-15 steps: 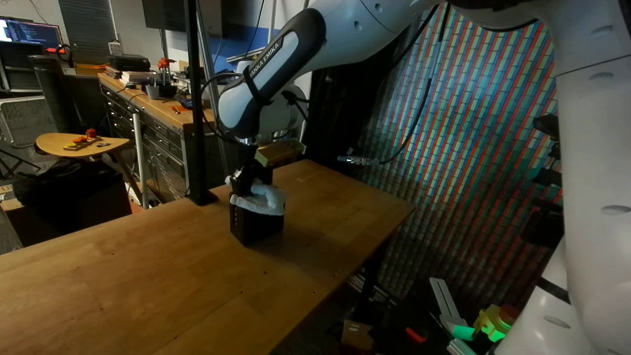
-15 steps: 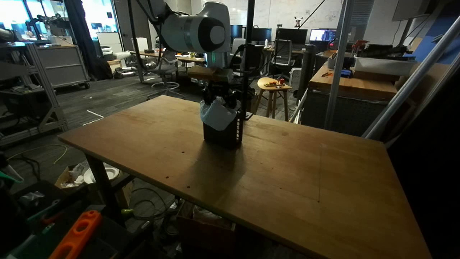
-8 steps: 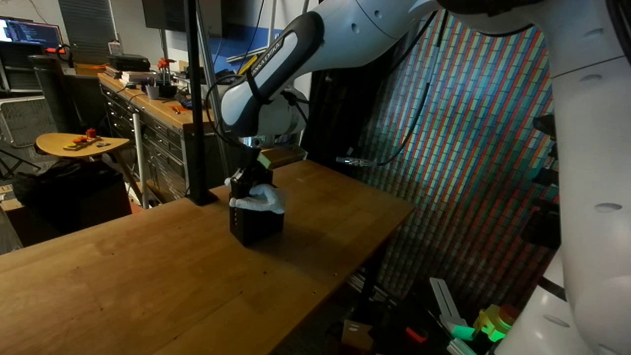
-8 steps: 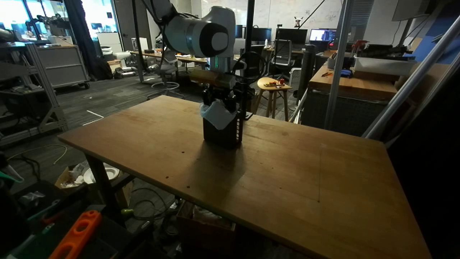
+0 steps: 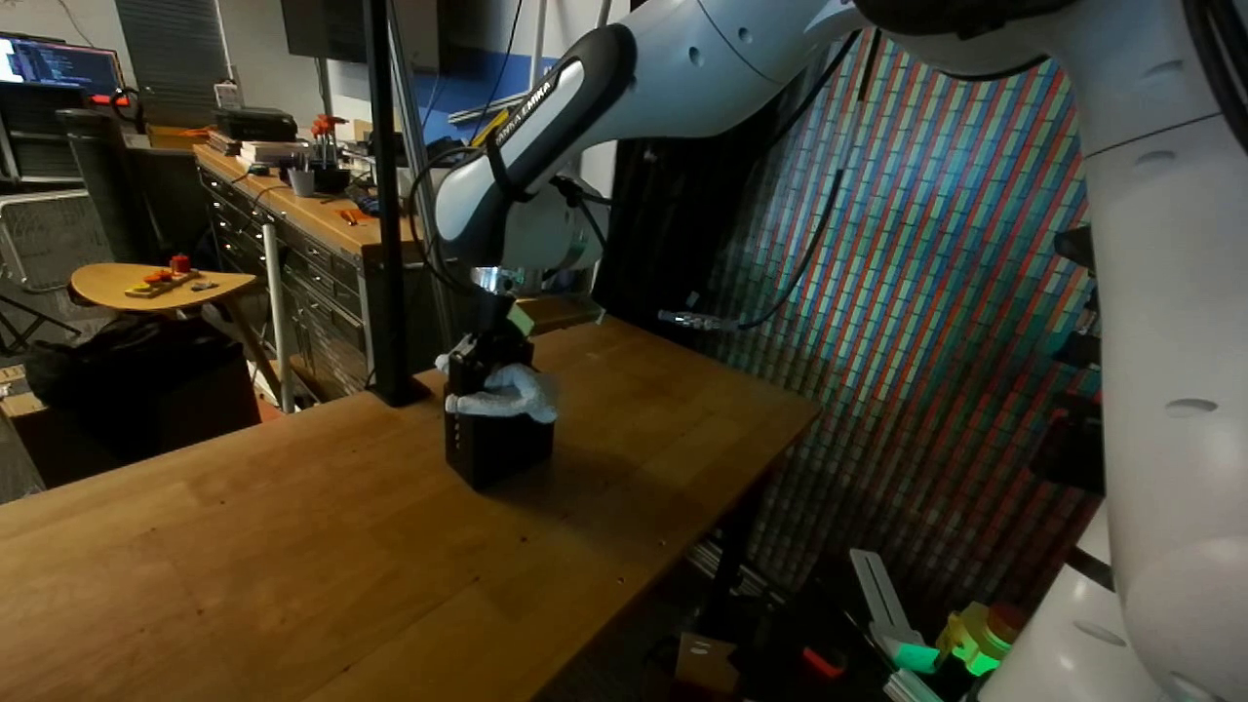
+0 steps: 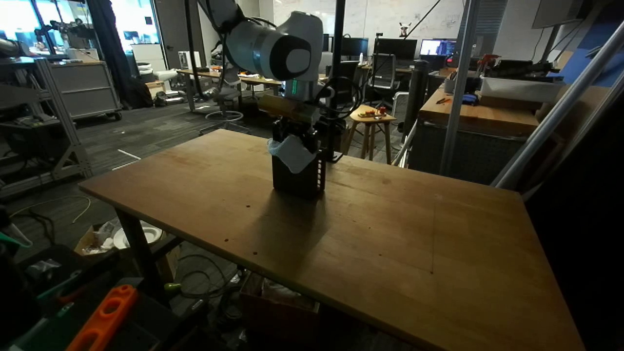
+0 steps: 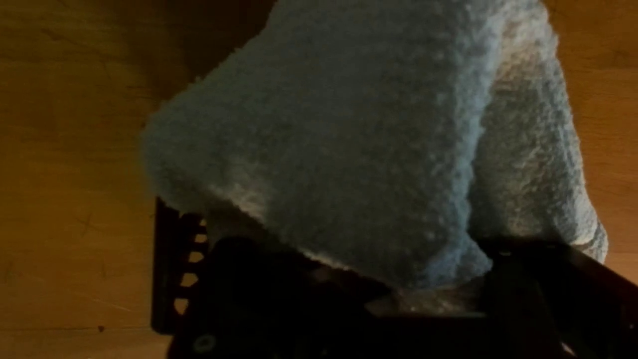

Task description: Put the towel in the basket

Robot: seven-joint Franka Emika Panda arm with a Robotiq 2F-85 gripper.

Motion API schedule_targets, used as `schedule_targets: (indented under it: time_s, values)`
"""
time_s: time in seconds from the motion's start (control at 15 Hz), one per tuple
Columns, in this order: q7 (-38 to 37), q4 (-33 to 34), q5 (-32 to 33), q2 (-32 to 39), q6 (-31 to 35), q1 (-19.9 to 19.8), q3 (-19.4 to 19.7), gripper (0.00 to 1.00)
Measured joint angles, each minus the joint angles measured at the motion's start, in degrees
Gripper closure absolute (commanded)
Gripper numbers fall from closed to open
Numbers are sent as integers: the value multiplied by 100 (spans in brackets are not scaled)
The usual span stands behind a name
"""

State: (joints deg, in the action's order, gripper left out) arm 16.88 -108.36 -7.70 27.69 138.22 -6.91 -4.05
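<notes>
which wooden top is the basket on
The foreground table: it alone carries the perforated basket, towel over its rim; the stool and workbench stand farther back.

The towel [image 7: 349, 139] is looking pale grey, basket [image 6: 295, 181] and hand [image 6: 295, 137] black, worktop [image 6: 414, 234] brown; a backdrop [image 5: 877, 341] is showing multicoloured stripes

Wooden table [image 6: 390, 243], brown top dotted with a few small dark holes [image 6: 255, 253] | dark basket [image 6: 296, 181] stands upright on it, shadow [image 6: 287, 226] lying beside it | black post [image 5: 388, 224] rises at the edge, its foot near the basket
</notes>
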Motion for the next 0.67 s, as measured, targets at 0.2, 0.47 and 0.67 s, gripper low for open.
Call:
schedule_targets:
  time_s: [0.2,0.47,0.67]
  values:
    - [-13,2,68,-20,2,36,4,33]
    - [-249,9,542,-208,-27,207,113,7]
    - [-533,72,916,-370,-190,410,181,0]
